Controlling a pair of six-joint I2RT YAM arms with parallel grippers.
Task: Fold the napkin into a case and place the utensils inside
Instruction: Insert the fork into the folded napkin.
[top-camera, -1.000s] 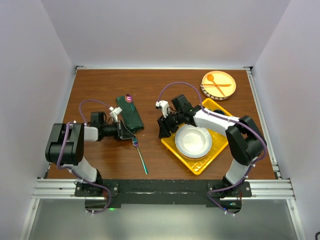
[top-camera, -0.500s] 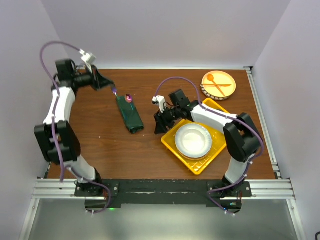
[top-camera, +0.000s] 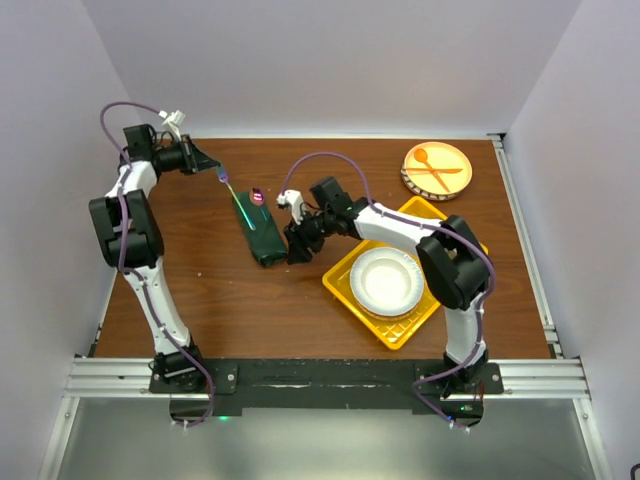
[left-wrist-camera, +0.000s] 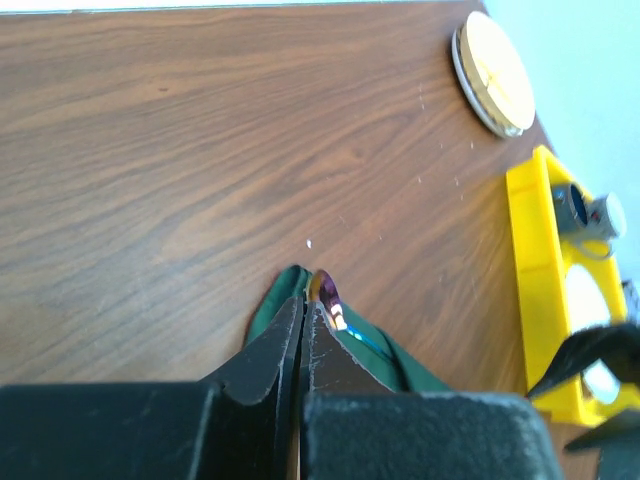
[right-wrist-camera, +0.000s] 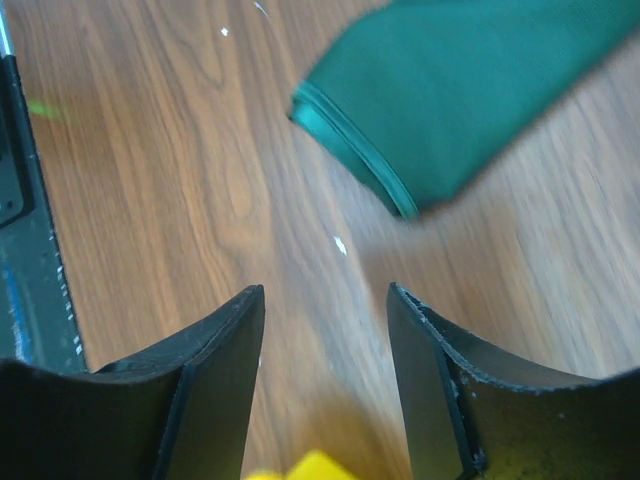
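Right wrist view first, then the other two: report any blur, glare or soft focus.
Right wrist: the case and table are smeared, the right claw crisper. Left wrist: table grain sharp, the shut left claw a dark silhouette. Top external: even light, sharp; the fork gleams bright green.

table (top-camera: 230, 300): brown wood grain, matte; white walls on three sides; metal rail along the near edge
case (top-camera: 262, 234): dark green cloth, narrow flat pouch; flat on the wood, left of centre; long axis from far-left to near-right; stitched hem at the near end, clear in the right wrist view
spoon (top-camera: 258, 196): iridescent purple bowl at the far end of the case; handle visible; contact with the wood impossible to tell
tray (top-camera: 397, 334): yellow, square, turned corner-on; right of centre; near the case, apart from it
round plate (top-camera: 456, 157): orange-yellow, patterned rim; far right corner; just beyond the tray's far corner, well apart from the case
specks (left-wrist-camera: 308, 243): small, white, scattered on bare wood near the case
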